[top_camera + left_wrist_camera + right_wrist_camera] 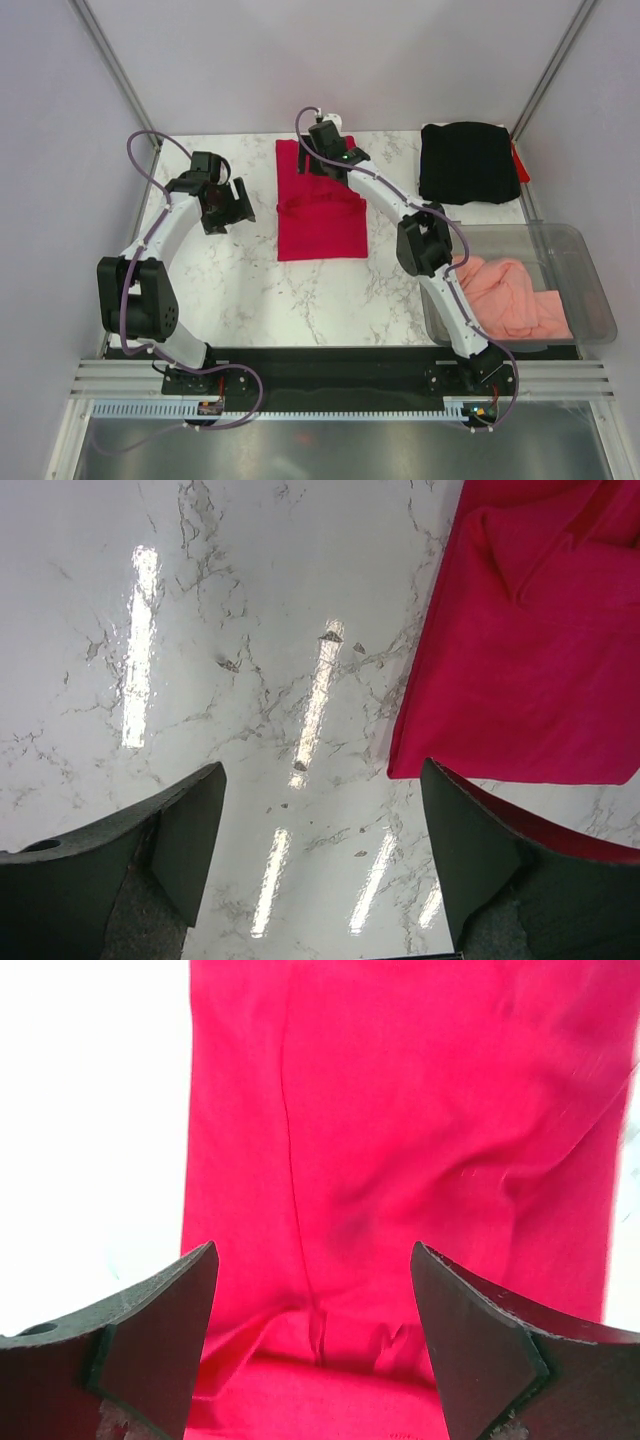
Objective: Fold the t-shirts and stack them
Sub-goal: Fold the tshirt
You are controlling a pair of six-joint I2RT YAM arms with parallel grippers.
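Observation:
The crimson red t-shirt (318,210) lies partly folded as a long rectangle mid-table; it also shows in the right wrist view (400,1150) and the left wrist view (530,640). My right gripper (318,160) hovers open over the shirt's far end, holding nothing. My left gripper (232,208) is open and empty over bare marble just left of the shirt. The black t-shirt (468,162) lies folded at the far right. The salmon-pink t-shirt (505,295) lies crumpled in the clear bin (585,265).
The clear plastic bin stands at the right near edge of the marble table (250,290). A bit of red cloth (520,165) peeks from under the black shirt. Grey walls enclose the table on three sides.

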